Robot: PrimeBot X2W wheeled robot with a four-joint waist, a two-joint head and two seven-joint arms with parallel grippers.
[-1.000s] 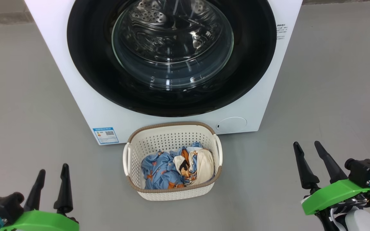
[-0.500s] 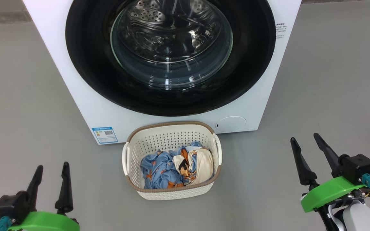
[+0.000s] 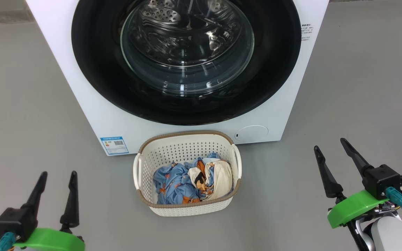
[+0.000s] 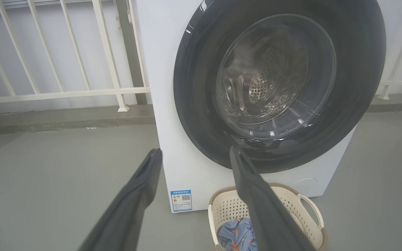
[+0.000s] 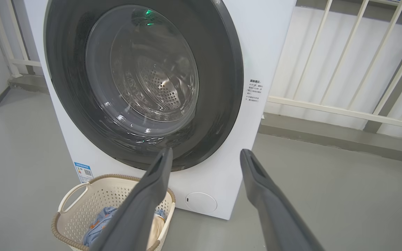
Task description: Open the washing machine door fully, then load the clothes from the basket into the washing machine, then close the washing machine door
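Left pincer (image 3: 58,173) and right pincer (image 3: 329,144), both spread and empty, hover well above the floor (image 3: 23,104), well apart on either side of the basket (image 3: 187,210); this leaves the way to the machine free. The washing machine door (image 3: 187,52) sits shut against the washing machine (image 3: 89,111), so opening it is probably the first step. The clothes (image 3: 187,177) lie bunched in the basket, just near of the machine's front, which should keep transfers short.

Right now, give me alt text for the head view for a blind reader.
A white washing machine with its black door shut stands on a grey floor, a basket of blue and cream clothes in front of it. The left gripper and right gripper, both open, sit low in the picture at either side.
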